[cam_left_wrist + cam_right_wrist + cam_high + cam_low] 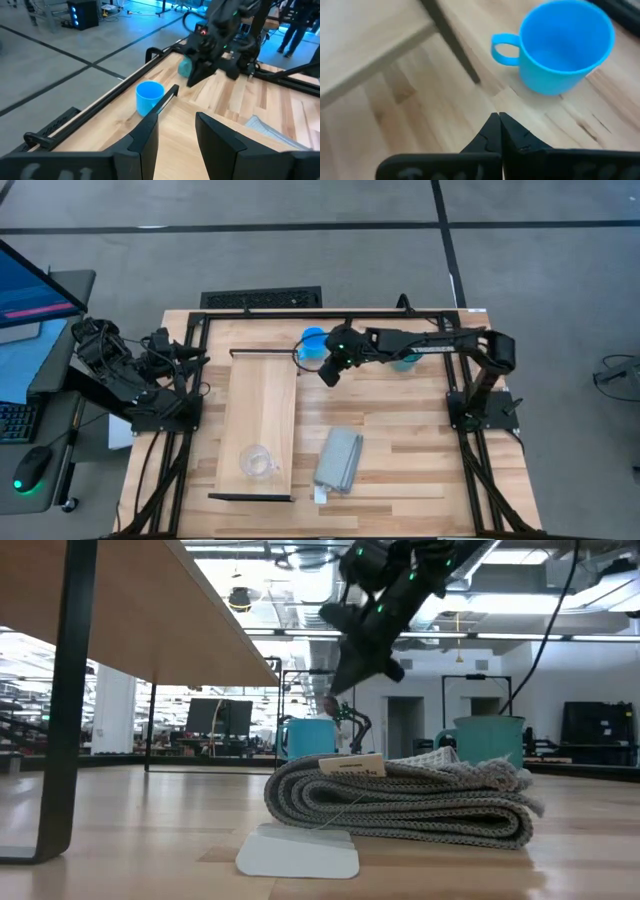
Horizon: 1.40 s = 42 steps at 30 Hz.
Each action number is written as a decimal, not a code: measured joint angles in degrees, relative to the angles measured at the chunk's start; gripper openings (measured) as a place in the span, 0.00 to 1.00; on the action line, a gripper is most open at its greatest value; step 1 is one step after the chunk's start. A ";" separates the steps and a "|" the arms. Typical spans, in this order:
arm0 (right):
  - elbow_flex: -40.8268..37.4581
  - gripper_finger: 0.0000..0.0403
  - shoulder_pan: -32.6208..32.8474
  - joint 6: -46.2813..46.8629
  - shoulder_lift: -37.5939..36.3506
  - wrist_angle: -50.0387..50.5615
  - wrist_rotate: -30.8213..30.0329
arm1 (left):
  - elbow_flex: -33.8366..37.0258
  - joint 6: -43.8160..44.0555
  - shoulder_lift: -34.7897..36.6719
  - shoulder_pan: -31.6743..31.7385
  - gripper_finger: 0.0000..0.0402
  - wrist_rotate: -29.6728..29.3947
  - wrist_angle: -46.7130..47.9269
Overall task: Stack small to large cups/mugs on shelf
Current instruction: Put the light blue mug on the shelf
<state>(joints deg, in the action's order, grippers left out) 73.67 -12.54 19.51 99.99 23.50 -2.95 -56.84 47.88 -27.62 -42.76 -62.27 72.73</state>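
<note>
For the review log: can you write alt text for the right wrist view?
The right gripper, fingers shut, hovers above the wooden tabletop just short of an upright, empty bright blue mug. The mug's handle points toward the shelf's dark end edge.

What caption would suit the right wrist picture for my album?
The right pincer, shut, hangs over the tabletop near a blue mug standing upright beside the shelf.

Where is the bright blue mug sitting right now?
In the high view the blue mug stands upright on the tabletop near its far edge, just off the shelf's far right corner, with the shut right claw close beside it.
</note>
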 joint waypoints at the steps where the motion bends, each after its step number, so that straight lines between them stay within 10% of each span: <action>1: -0.03 0.02 0.33 -0.32 -1.15 0.19 -0.01 | 0.00 0.03 0.00 0.00 0.30 -0.22 -0.02; 13: -0.91 0.02 1.16 -6.82 -16.55 5.54 -7.88 | 0.00 0.16 0.04 0.00 0.30 -4.74 0.44; 34: -27.46 0.02 -4.10 -4.84 -41.18 -16.70 -7.43 | -0.72 -3.77 1.66 -0.02 0.16 -14.00 -2.07; 42: -27.52 0.03 -4.48 -4.98 -38.98 -16.94 -7.36 | -0.02 -32.24 0.60 0.10 0.01 -12.14 -27.20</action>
<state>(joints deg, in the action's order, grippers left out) 46.15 -17.02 14.52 61.01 6.57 -10.31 -56.86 15.64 -27.02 -42.66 -74.41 45.53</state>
